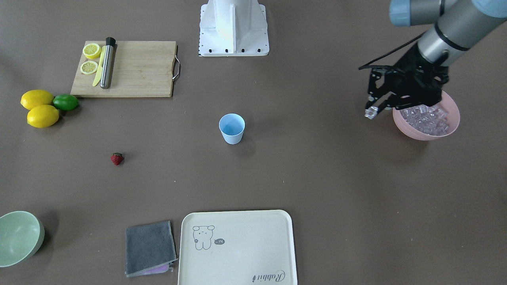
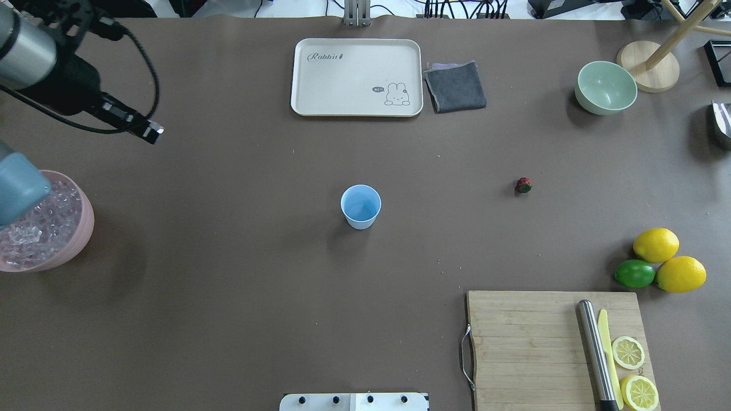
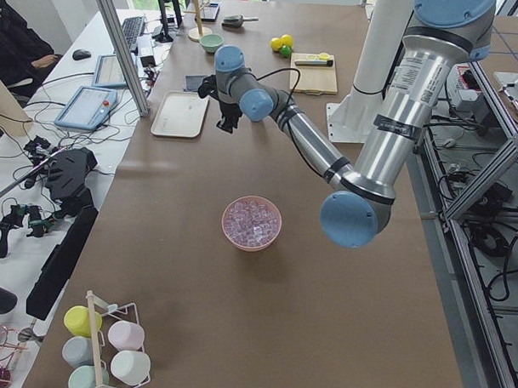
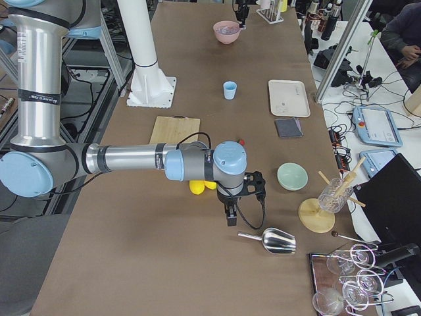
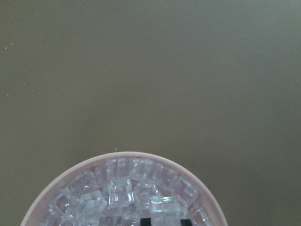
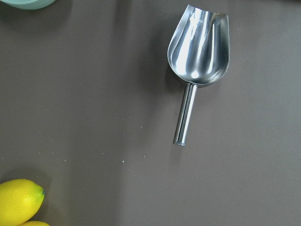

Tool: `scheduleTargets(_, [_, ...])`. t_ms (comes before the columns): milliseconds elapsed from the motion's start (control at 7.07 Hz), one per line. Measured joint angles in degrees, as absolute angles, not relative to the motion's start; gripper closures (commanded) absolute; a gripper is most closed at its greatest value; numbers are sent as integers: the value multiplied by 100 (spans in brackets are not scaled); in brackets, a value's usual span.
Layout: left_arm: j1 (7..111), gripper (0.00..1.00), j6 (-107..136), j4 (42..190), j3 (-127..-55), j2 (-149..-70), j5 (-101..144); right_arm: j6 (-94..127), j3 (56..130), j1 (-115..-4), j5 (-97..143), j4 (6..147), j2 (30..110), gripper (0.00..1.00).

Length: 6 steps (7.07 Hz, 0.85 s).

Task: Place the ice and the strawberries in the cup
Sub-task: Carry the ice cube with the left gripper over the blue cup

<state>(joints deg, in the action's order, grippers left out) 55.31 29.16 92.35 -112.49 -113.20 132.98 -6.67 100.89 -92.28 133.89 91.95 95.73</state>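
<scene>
Brown table [image 1: 317, 178]. Front view: cup [image 1: 231, 128] stands mid-table, strawberry [image 1: 117, 158] well apart from it, left gripper [image 1: 416, 102] over the pink bowl [image 1: 427, 136] of ice [image 1: 429, 120]. Overhead view: those fingers are in plain sight. Left wrist view: one cube seems pinched at the tips. Right side view: right gripper [image 4: 231, 214] hangs near a scoop [image 4: 279, 242]; its opening I cannot tell

The left arm [image 1: 447, 35], a silver tube with pale blue joint caps, reaches out and slopes downward. Its black two-finger left gripper [image 1: 370, 113] is tilted, and its fingertips are pinched on a small clear glassy ice cube [image 1: 369, 114]. The right arm [image 4: 131, 159] stretches out level, with the wrist bent so the black right gripper [image 4: 231, 216] points straight down. Whether its fingers are parted cannot be told.
</scene>
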Motion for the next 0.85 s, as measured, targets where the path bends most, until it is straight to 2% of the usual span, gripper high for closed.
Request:
scheduleTargets(424, [4114, 100, 4726, 9460, -10986, -12381, 12447, -674, 10084, -9228, 13472, 9193, 9531, 0])
scheduleTargets(849, [3694, 100, 5226, 9981, -10232, -12925, 11949, -677, 10073, -9239, 14014, 9191, 9516, 0])
